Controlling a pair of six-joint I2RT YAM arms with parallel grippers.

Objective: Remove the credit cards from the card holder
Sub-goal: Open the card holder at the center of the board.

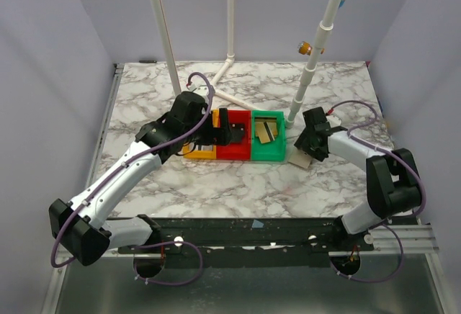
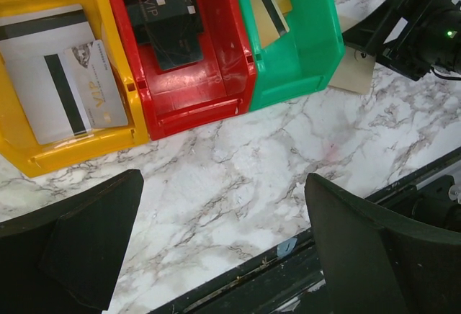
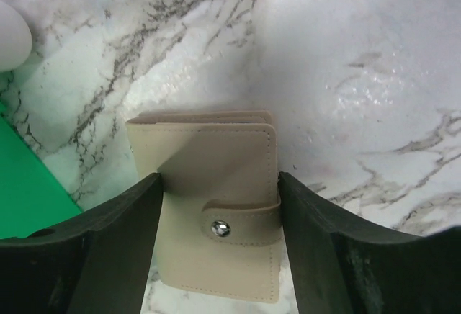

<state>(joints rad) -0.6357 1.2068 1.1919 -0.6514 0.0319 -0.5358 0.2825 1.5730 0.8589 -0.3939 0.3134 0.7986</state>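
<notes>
Straddling the card holder (image 3: 209, 155), the right gripper (image 3: 218, 181) points down at the marble table (image 2: 230, 163). Its two black fingers (image 3: 115, 249) stand partway apart, one at each long edge of the holder. They look to be right against those edges, but I cannot tell whether they are pressing on it or only flanking it. The holder is pale tan and lies flat on the marble, folded closed, with its strap fastened across the front by a metal snap (image 3: 220, 228). It sits just beside the near right corner of the green tray (image 2: 310, 47), outside all three trays, and the foot of a white pipe stand (image 1: 310, 69) is close by. The left gripper (image 2: 223, 213) hangs over bare marble in front of the trays, its jaws spread wide and holding nothing. Credit cards lie loose in the trays: a white card (image 2: 43, 83) with a dark stripe and a pale VIP card (image 2: 97, 87) overlapping in the yellow tray (image 2: 72, 152), black cards (image 2: 162, 22) in the red tray (image 2: 202, 105), and gold-tan cards (image 2: 266, 4) leaning in the green one.
</notes>
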